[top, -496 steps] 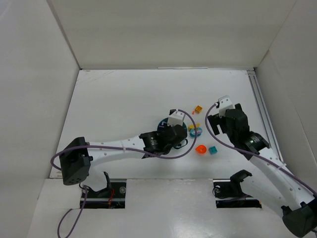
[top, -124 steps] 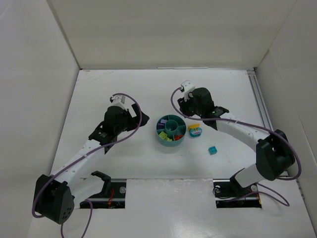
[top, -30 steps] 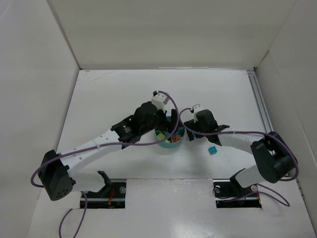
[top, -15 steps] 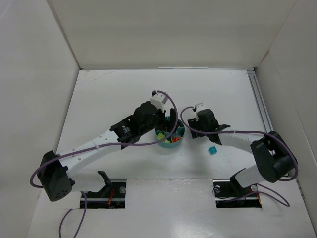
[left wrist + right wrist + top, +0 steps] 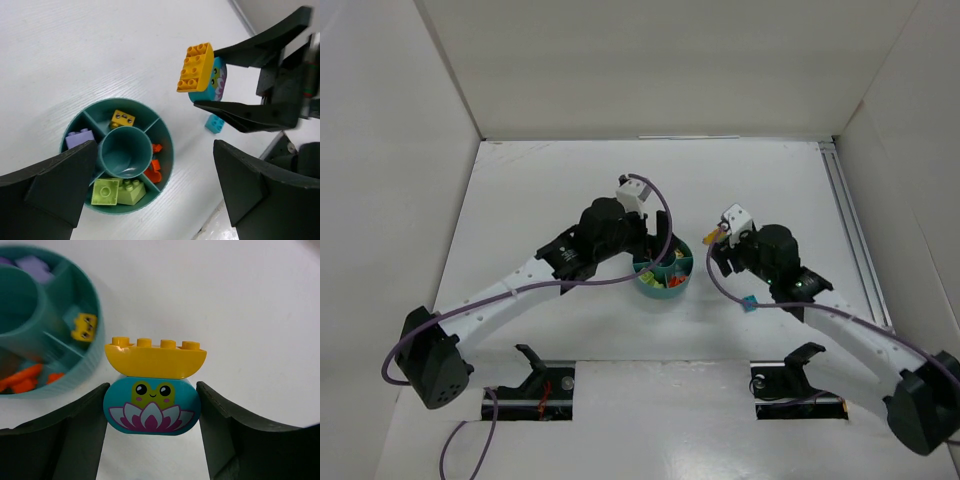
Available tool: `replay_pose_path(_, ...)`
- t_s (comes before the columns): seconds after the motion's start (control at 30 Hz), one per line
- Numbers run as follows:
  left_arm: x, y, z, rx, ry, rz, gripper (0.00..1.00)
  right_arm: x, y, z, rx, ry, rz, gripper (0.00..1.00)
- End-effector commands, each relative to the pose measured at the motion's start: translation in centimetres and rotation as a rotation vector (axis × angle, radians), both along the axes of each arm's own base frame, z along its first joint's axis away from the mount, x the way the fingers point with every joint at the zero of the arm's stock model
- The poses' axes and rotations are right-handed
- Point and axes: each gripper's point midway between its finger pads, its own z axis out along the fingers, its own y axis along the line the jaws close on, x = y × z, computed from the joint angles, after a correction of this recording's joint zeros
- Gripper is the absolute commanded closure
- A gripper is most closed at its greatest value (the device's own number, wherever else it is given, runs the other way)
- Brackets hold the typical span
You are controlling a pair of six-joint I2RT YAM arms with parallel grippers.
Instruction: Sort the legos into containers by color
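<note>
Right gripper (image 5: 151,401) clamped on teal frog brick (image 5: 151,412), yellow brick (image 5: 155,360) stacked on top, just right of dish (image 5: 665,289) at overhead centre. Left gripper (image 5: 152,172) spread wide over dish; small bricks (image 5: 122,118) lie in its wedges.

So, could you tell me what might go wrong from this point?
1. The right gripper holds a teal brick with a yellow brick stuck on top. If they are dropped together, one colour lands in the wrong section of the dish.
2. The jaws clamp only the teal brick, so the yellow one may pop off and fall outside.
3. The open left gripper hovers over the dish, so the arms could collide there.
</note>
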Motion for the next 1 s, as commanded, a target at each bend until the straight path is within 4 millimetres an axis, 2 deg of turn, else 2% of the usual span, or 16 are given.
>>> replay_pose_path(0.0, -2.1, -2.0, 3.5, -0.12, -0.076, -0.189, 0.0, -2.3, 3.1, 5.5, -0.002, -0.245, 0.306, 0.4)
replay_pose_path(0.03, -2.3, -2.3, 4.4, -0.141, -0.098, -0.229, 0.0, -3.2, 3.8, 6.2, -0.004, -0.276, 0.36, 0.4)
replay_pose_path(0.07, -2.6, -2.6, 4.5, -0.158, -0.095, -0.269, 0.0, -3.8, 4.2, 7.9, -0.005, -0.346, 0.406, 0.4)
replay_pose_path(0.1, -4.0, -3.4, 5.8, -0.197, -0.114, -0.37, 0.0, -4.7, 4.9, 8.4, 0.004, -0.369, 0.461, 0.4)
replay_pose_path(0.17, -4.0, -3.9, 6.1, -0.222, -0.108, -0.436, 0.0, -5.6, 5.7, 9.8, -0.004, -0.422, 0.514, 0.4)
replay_pose_path(0.2, -4.6, -4.1, 7.1, -0.249, -0.112, -0.473, 0.0, -5.9, 6.1, 10.3, -0.005, -0.441, 0.542, 0.4)
replay_pose_path(0.23, -5.2, -4.4, 7.2, -0.269, -0.112, -0.532, 0.0, -6.3, 6.4, 10.1, -0.01, -0.437, 0.566, 0.4)
replay_pose_path(0.3, -5.8, -4.9, 7.4, -0.288, -0.099, -0.584, 0.0, -6.9, 7.2, 11.4, -0.005, -0.473, 0.598, 0.4)
replay_pose_path(0.33, -6.2, -5.1, 7.5, -0.301, -0.085, -0.618, 0.0, -6.9, 7.2, 11.4, -0.014, -0.48, 0.595, 0.4)
replay_pose_path(0.4, -6.2, -5.4, 7.2, -0.304, -0.069, -0.628, 0.0, -6.9, 7.4, 12.5, -0.01, -0.503, 0.587, 0.41)
replay_pose_path(0.57, -6.5, -5.5, 6.3, -0.31, -0.03, -0.64, 0.0, -7.6, 7.7, 13.7, -0.011, -0.547, 0.599, 0.41)
replay_pose_path(0.7, -6.6, -5.6, 6.5, -0.327, -0.04, -0.648, 0.13, -8.5, 8.5, 14.6, 0.005, -0.572, 0.649, 0.42)
replay_pose_path(0.73, -6.6, -5.6, 6.5, -0.331, -0.03, -0.646, 0.17, -8.5, 8.8, 14.2, -0.004, -0.567, 0.662, 0.42)
replay_pose_path(0.87, -6.4, -5.4, 6.8, -0.343, -0.041, -0.637, 0.41, -8.7, 9.3, 13.5, -0.023, -0.543, 0.68, 0.43)
replay_pose_path(0.9, -6.3, -5.4, 6.8, -0.341, -0.043, -0.628, 0.52, -8.9, 9.5, 13.5, -0.021, -0.543, 0.689, 0.43)
replay_pose_path(0.97, -6.3, -5.4, 6.9, -0.346, -0.033, -0.625, 0.59, -8.8, 9.3, 13.2, -0.03, -0.533, 0.679, 0.43)
